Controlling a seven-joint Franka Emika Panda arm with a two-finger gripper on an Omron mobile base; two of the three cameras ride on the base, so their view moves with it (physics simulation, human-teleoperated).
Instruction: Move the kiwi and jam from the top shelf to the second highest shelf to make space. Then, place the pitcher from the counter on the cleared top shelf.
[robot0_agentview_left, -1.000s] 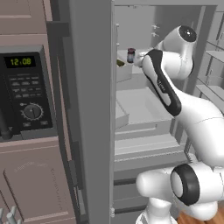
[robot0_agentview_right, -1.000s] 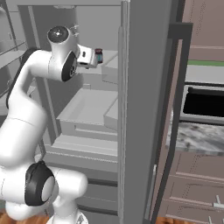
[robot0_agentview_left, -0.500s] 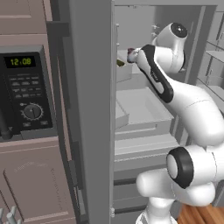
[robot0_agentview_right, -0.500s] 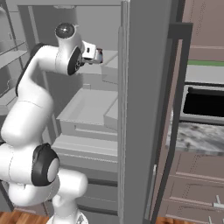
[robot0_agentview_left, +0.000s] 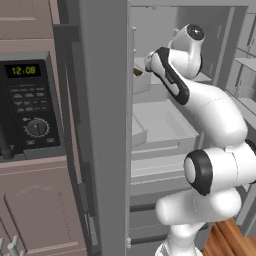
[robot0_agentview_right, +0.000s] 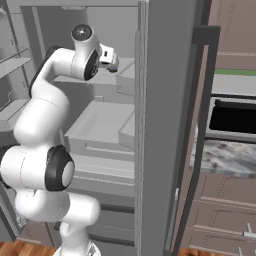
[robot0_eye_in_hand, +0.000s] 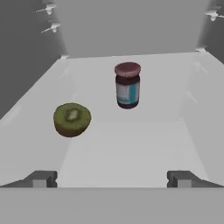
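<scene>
The top shelf (robot0_eye_in_hand: 131, 144) is a plain pale-grey panel boxed in by grey fridge walls at the back and both sides. On it, the jam (robot0_eye_in_hand: 127, 85) stands upright toward the back wall, and the kiwi (robot0_eye_in_hand: 72, 119) lies nearer the shelf's front lip and to the jar's left in the hand view, well apart from it. The gripper (robot0_eye_in_hand: 111, 178) hovers at the front edge of that shelf with its fingertips (robot0_eye_in_hand: 40, 179) spread wide apart, touching nothing. Below the top shelf, in the left base view, the second highest shelf (robot0_agentview_left: 160, 125) shows as a wider pale slab. To the left of the open fridge, a black microwave (robot0_agentview_left: 27, 102) sits in mauve-brown cabinetry; to its right, in the right base view, runs the speckled counter (robot0_agentview_right: 225, 157).
</scene>
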